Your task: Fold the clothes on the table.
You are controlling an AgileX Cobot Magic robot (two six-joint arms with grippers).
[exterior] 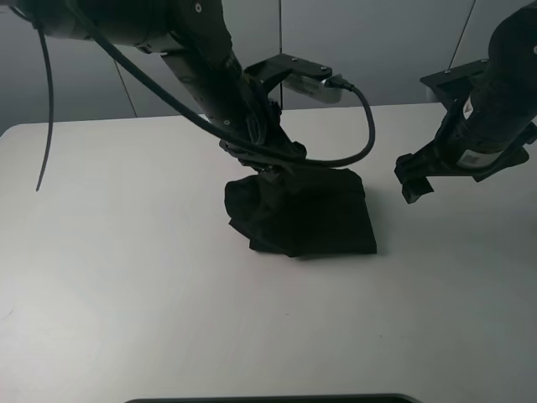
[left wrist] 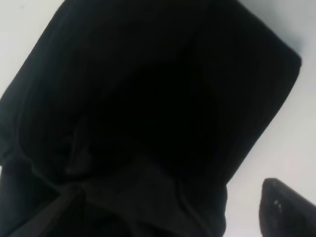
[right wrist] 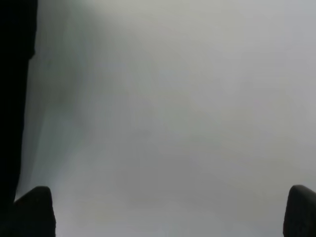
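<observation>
A black garment (exterior: 315, 218) lies folded in a rough rectangle in the middle of the white table (exterior: 126, 252). Its left part bunches up toward my left gripper (exterior: 267, 172), which sits right over the garment's far-left edge. In the left wrist view the garment (left wrist: 148, 98) fills most of the frame. One fingertip (left wrist: 289, 210) shows far to one side, apart from the cloth, and the other finger shows dark in front of it. My right gripper (exterior: 413, 180) hovers open and empty over bare table to the right of the garment. Its two fingertips (right wrist: 34, 212) show wide apart.
The left arm and its black cable (exterior: 365, 126) loop over the far side of the garment. A dark edge (exterior: 268, 399) shows at the table's front. The table's far edge meets a grey wall (exterior: 377, 50).
</observation>
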